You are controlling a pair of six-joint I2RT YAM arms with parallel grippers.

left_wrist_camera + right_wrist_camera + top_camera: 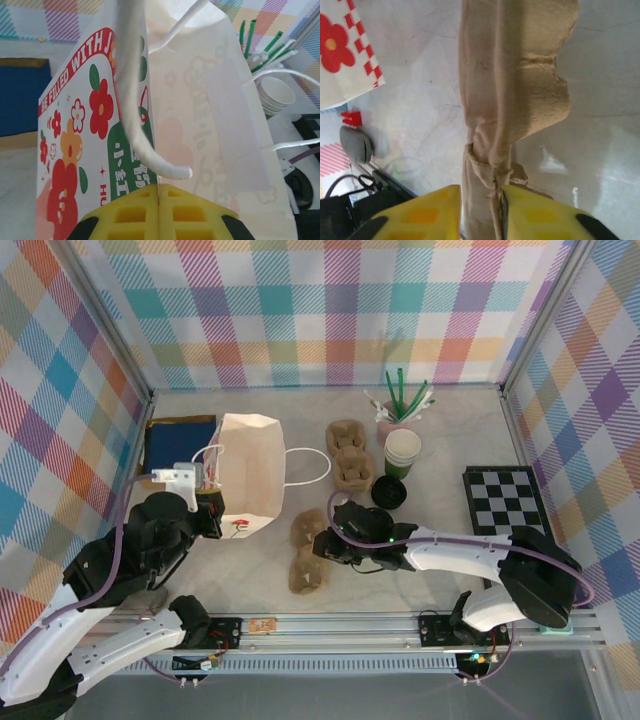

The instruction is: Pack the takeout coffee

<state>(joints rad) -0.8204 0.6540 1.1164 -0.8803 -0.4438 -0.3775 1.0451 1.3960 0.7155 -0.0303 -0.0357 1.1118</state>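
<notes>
Currently the left pincer (158, 195) is clamping the white paper bag (210, 110) by its edge. The right pincer (482, 195) is clenching a pulp carrier (515, 90). Just beyond it a black lid (388, 492) is sitting; cannot tell whether the takeout coffee is underneath.

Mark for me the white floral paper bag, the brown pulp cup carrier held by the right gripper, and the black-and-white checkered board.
white floral paper bag (250, 470), top view, its broad plain face.
brown pulp cup carrier (515, 90), right wrist view, its moulded wall.
black-and-white checkered board (505, 500), top view, centre squares.
</notes>
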